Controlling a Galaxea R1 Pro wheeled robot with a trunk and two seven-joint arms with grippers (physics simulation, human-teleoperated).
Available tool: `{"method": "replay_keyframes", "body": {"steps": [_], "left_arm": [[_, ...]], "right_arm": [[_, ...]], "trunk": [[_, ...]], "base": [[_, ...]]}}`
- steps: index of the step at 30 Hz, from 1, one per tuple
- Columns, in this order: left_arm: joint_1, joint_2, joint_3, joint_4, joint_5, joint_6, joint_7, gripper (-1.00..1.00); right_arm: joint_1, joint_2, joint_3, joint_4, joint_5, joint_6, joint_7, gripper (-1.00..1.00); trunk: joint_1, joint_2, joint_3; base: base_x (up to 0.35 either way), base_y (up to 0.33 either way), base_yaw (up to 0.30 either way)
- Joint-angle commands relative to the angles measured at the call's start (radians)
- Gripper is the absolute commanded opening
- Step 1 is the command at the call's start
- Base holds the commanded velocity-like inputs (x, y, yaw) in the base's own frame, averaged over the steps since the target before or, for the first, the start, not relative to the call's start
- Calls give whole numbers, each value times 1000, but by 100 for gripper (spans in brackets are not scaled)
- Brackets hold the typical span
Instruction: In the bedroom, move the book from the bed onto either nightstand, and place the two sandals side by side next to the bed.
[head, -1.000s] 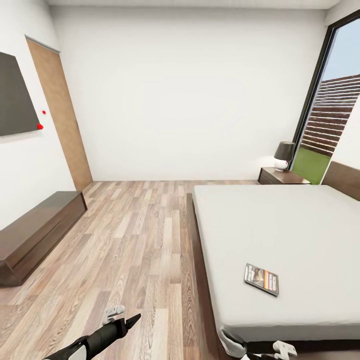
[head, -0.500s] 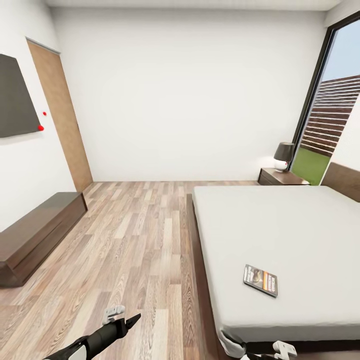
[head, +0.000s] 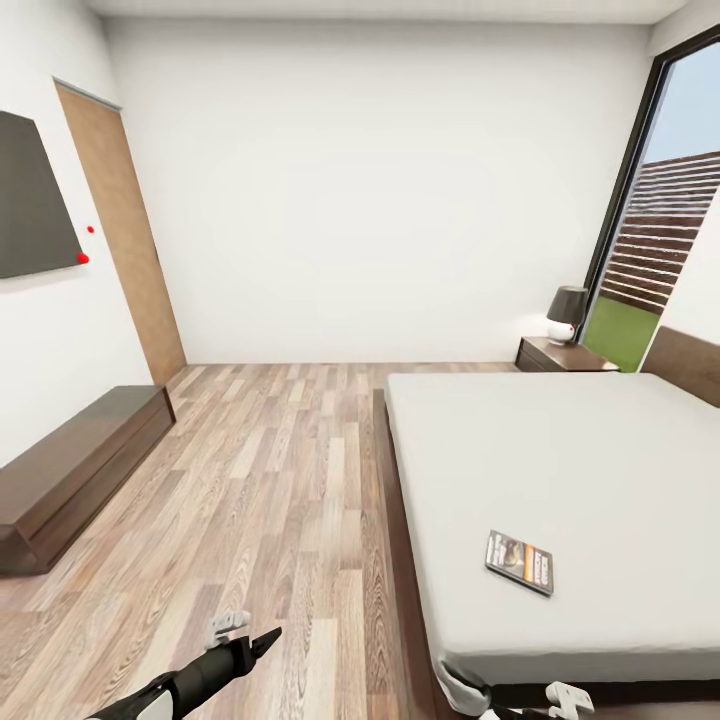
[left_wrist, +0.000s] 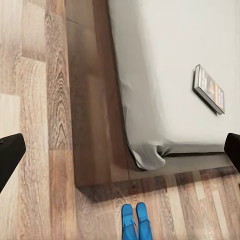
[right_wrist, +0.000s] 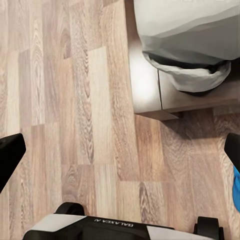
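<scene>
Book lies flat on the bed's grey mattress near its foot corner, two blue sandals together on the floor beyond, both grippers' fingers spread apart, holding nothing.

Sandals: toe ends cut by the left wrist frame edge; a blue sliver (identity unclear) is clipped in the right wrist view. Book: cover lettering too small to read. Right gripper: cropped at the frame bottom, jaw open.
</scene>
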Motion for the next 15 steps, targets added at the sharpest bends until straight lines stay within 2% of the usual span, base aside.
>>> {"method": "replay_keyframes", "body": {"steps": [1,15], "left_arm": [[-1,0,-9,1,4,-8,-2,100],[-1,0,-9,1,4,-7,-2,100]], "right_arm": [[-1,0,-8,1,9,-2,3,100],[-1,0,-8,0,9,-2,3,100]], "trunk": [[-4,6,2],[-57,104,46]], "base": [[0,0,0],[0,0,0]]}}
